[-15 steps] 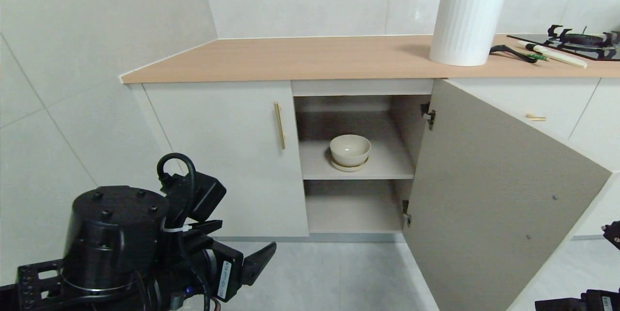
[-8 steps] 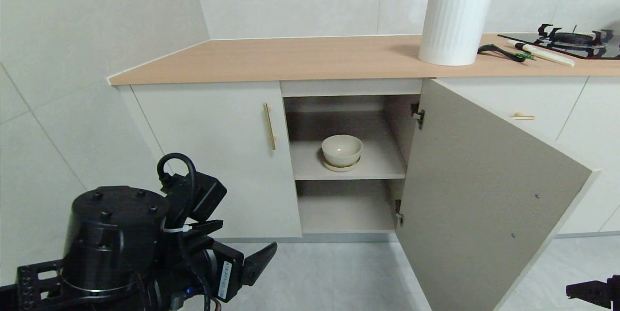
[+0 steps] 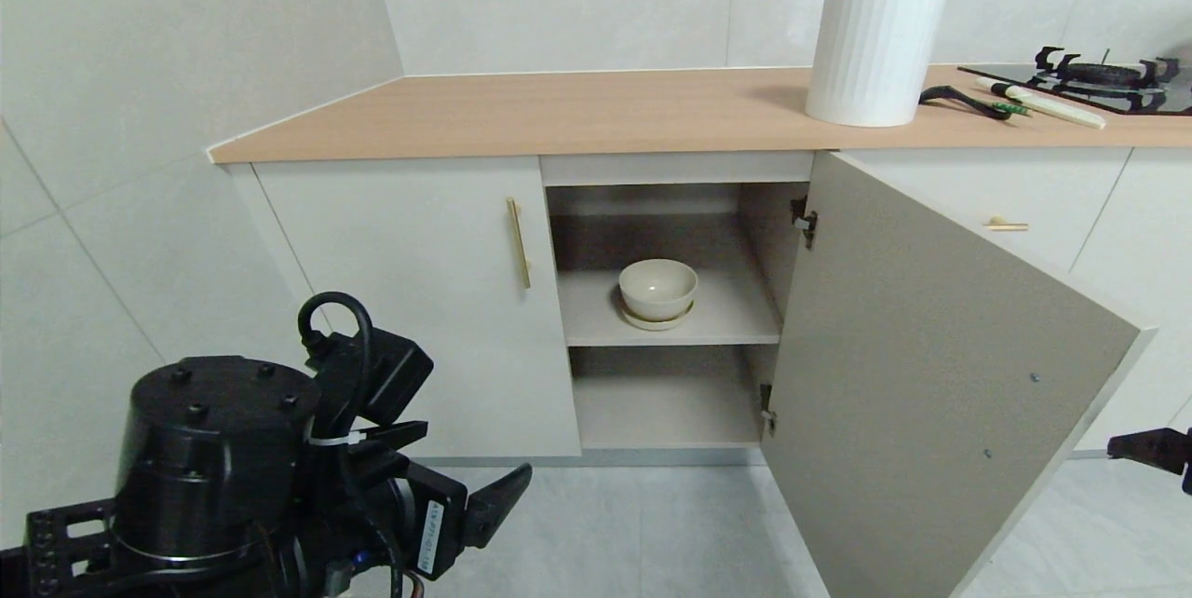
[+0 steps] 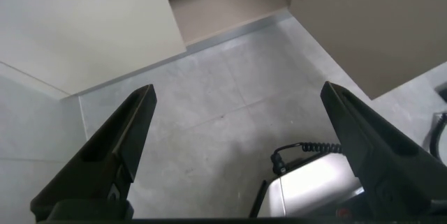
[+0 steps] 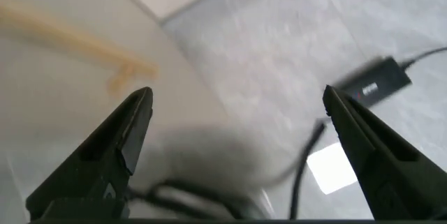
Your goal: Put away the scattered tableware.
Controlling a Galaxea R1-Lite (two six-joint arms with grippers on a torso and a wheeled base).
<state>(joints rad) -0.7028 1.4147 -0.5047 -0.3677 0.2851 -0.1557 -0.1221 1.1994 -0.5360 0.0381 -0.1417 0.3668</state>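
Observation:
A beige bowl [image 3: 657,287] sits on a small saucer [image 3: 657,319] on the upper shelf of the open cabinet [image 3: 670,328]. On the counter lie a black-handled utensil [image 3: 964,100] and a cream-handled one [image 3: 1048,103]. My left gripper [image 4: 237,140] hangs low over the floor, left of the cabinet, open and holding nothing. My right gripper [image 5: 237,147] is open too, with nothing in it, low at the far right past the swung-out door [image 3: 931,365]. Its tip [image 3: 1147,444] pokes in at the edge of the head view. The door's gold handle [image 5: 77,39] is close in front of it.
A tall white ribbed cylinder [image 3: 880,39] stands on the wooden counter [image 3: 559,114], with a stove burner [image 3: 1103,72] at the far right. The left cabinet door [image 3: 410,300] is closed. The lower shelf [image 3: 666,407] is bare. Grey tiled floor [image 3: 633,523] lies in front.
The head camera has shifted, sliding the whole scene left. My right gripper has risen at the right edge, from the bottom corner to a little above it. The left arm is still.

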